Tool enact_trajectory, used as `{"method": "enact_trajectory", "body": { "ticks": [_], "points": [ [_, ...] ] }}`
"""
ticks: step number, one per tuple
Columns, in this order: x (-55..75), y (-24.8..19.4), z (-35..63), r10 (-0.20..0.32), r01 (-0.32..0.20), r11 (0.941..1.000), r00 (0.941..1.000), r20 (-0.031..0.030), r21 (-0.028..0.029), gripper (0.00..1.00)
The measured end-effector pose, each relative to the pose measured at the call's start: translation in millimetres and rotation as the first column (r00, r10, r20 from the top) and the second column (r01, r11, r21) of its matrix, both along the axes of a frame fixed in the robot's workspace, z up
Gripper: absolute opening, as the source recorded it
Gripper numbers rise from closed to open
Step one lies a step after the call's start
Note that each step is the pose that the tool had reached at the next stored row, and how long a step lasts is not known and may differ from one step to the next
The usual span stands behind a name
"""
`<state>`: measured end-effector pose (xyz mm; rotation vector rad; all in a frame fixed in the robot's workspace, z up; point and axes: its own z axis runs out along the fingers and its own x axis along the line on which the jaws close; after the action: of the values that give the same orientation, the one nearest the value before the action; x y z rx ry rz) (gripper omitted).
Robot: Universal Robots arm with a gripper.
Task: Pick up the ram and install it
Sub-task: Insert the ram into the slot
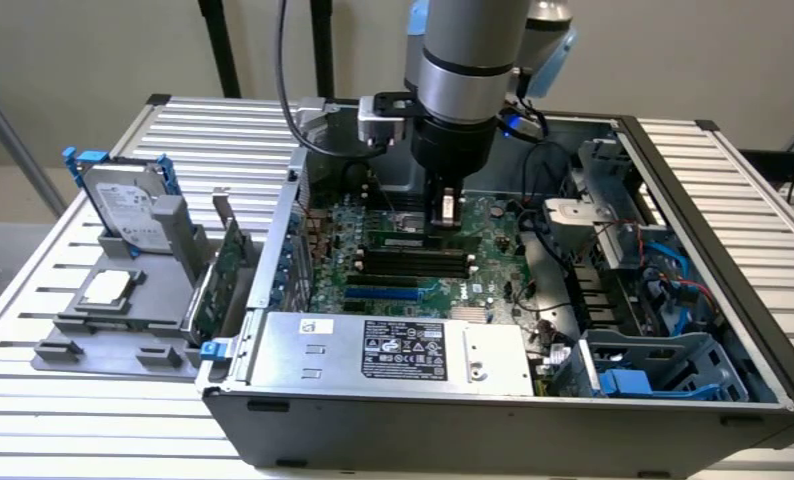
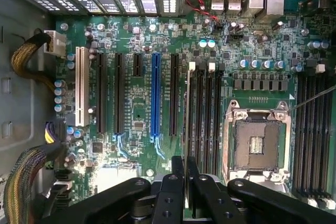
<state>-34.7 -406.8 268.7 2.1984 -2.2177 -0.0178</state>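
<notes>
Open desktop computer case (image 1: 504, 425) is seen on a slatted metal table (image 1: 50, 300), with a green motherboard (image 2: 136, 40) lying flat inside it. A grey robot arm (image 1: 467, 60) is lowered into the case from above.

At its tip, the black gripper (image 2: 186, 177) is closed narrowly on the ram (image 2: 187, 108). The ram is seen edge-on in the wrist view as a thin pale line. It is held upright over the outermost of four black memory slots (image 2: 203, 119), which lie beside the empty processor socket (image 2: 256, 142). Whether its lower edge is touching the slot cannot be told.

The ram is judged to be light, stiff, thin and fragile. It is best gripped on its two flat faces near the upper edge, well away from the contact edge, and it should not be twisted or bent.
</notes>
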Motion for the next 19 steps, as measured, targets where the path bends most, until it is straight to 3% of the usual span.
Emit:
{"method": "enact_trajectory", "body": {
  "ticks": [5,15,19],
  "points": [
    [0.0,0.8,-9.2,0.0,0.0,1.0,1.0,0.0001,0.0001,0.14],
    [0.0,7.8,-27.4,0.0,0.0,1.0,1.0,0.0,0.0,0.14],
    [-0.7,8.3,-34.6,0.0,0.0,1.0,1.0,0.0,0.0,0.14]
  ]
}}
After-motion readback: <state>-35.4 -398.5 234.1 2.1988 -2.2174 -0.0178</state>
